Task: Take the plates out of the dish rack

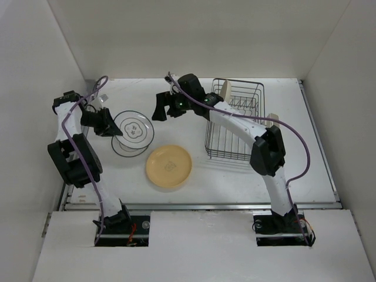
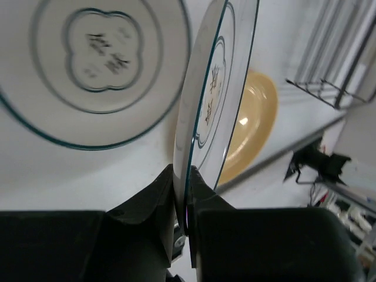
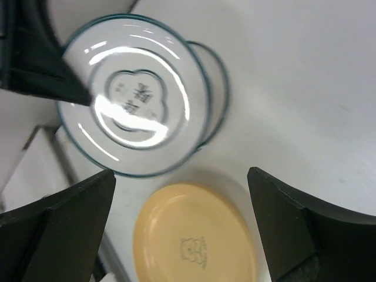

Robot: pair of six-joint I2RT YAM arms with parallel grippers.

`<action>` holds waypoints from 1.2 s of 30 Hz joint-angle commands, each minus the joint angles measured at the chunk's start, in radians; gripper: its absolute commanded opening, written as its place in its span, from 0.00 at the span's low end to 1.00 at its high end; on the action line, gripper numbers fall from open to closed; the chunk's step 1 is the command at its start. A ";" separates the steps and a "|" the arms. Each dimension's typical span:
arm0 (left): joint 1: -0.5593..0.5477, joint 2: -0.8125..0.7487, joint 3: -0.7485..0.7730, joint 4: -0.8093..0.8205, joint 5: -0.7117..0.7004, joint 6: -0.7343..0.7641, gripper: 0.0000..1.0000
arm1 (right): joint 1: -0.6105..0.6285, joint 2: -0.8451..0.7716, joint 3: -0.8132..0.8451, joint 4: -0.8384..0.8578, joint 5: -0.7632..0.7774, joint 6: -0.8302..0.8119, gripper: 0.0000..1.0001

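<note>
1. Top external view: the left claw (image 1: 107, 124) pinches the rim of a white plate (image 1: 134, 127), held roughly flat over a second white plate (image 2: 94, 70) on the table (image 1: 282, 164).
2. That target lies at 4 o'clock from the claw, so the left arm is nearer.
3. The right claw (image 1: 166, 107) is spread and empty.
4. The dish rack (image 1: 235, 120) shows no plates, and the yellow plate (image 1: 169, 166) lies at 4 o'clock.

A white table (image 1: 247, 182) is stretching across the middle here. A plain white back wall (image 1: 194, 35) is rising along its far edge, with a left wall (image 1: 29, 117) and a right wall (image 1: 346, 88) closing in the sides. A metal rail (image 1: 205, 205) is running along the table's near edge, and a white panel (image 1: 200, 247) is lying just nearer, spanning left to right.
</note>
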State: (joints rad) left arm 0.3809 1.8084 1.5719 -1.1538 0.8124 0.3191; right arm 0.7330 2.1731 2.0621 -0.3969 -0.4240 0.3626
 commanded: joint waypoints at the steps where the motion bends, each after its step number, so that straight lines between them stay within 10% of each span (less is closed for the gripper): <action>1: 0.013 -0.009 0.039 0.138 -0.174 -0.202 0.00 | -0.023 -0.081 0.017 -0.043 0.264 0.001 1.00; 8: 0.013 0.101 0.051 0.142 -0.304 -0.186 0.00 | -0.032 -0.136 -0.002 -0.092 0.310 -0.021 1.00; 17: -0.062 0.171 0.092 0.063 -0.453 -0.097 0.72 | -0.050 -0.208 0.033 -0.155 0.376 -0.021 1.00; 29: -0.146 0.037 0.135 0.054 -0.760 -0.094 0.78 | -0.243 -0.191 0.147 -0.482 0.945 0.136 1.00; 36: -0.146 -0.086 0.135 0.054 -0.748 -0.104 0.82 | -0.313 -0.059 0.196 -0.517 0.946 0.136 1.00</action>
State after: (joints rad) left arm 0.2348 1.8027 1.6707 -1.0740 0.0879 0.2260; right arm 0.4088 2.0579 2.2200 -0.8566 0.4957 0.4858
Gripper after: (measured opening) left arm 0.818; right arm 0.999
